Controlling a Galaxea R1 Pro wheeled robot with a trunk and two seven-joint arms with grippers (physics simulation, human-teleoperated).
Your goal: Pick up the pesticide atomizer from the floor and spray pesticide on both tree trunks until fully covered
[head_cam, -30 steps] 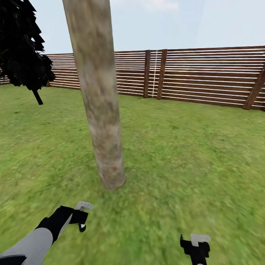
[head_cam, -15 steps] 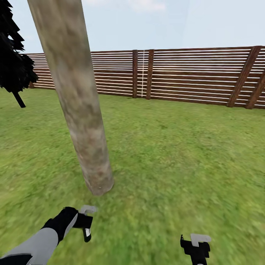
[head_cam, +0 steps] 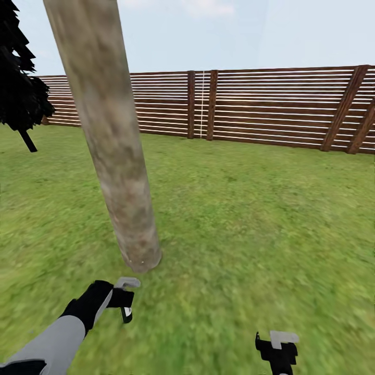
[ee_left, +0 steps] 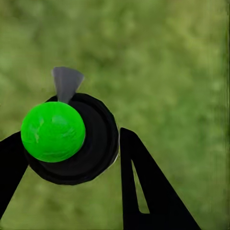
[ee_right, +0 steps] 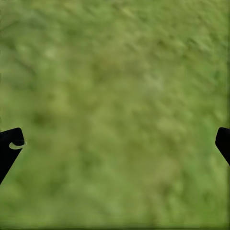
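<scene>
Compared with half a second ago, the left end effector [head_cam: 124, 299], clamped on the pesticide atomizer [ee_left: 72, 139], is nearer the foot of the mottled tree trunk [head_cam: 112, 146], suggesting spraying is already under way; the right end effector [head_cam: 277, 348] hangs spread and empty over lawn [head_cam: 250, 219].

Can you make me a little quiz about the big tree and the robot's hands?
1. True or false: the right gripper is holding something.
2. What is the left gripper holding? A) a rake B) the atomizer C) nothing
3. What stands at the far edge of the grass, behind the trunk?

Key:
1. False. Its fingers are wide apart over bare grass.
2. B. The atomizer sits between the two fingers.
3. A fence.
</scene>
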